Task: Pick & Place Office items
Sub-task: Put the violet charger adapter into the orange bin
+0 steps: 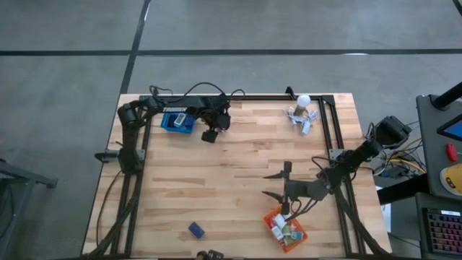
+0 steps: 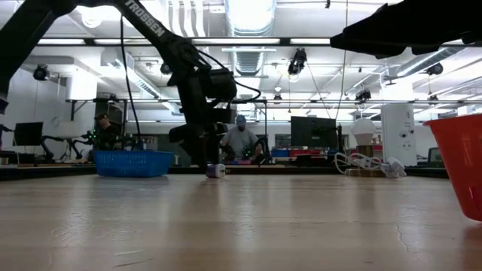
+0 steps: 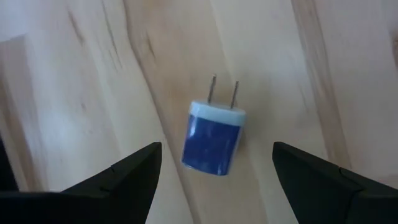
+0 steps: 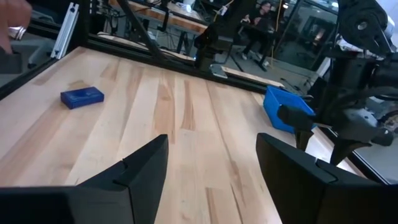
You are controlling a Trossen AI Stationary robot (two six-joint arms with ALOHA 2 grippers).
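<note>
Blue plug adapter lies on the table, prongs flat, just beside the blue basket. Left gripper points down over it, fingers wide apart, nothing held. Right gripper open, empty, above the orange basket.

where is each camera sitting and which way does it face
High view: above the table, looking straight down; both dark arms show, the left tool beside the blue mesh basket.
Low view: at table-top height, looking across into the room; the left arm comes down from above.
Left wrist view: on the left arm, looking down on a small blue-and-white wall plug between its open fingers.
Right wrist view: on the right arm, looking across the table; right tool open.
Shared: high, low and right wrist views all show the basket.
</note>
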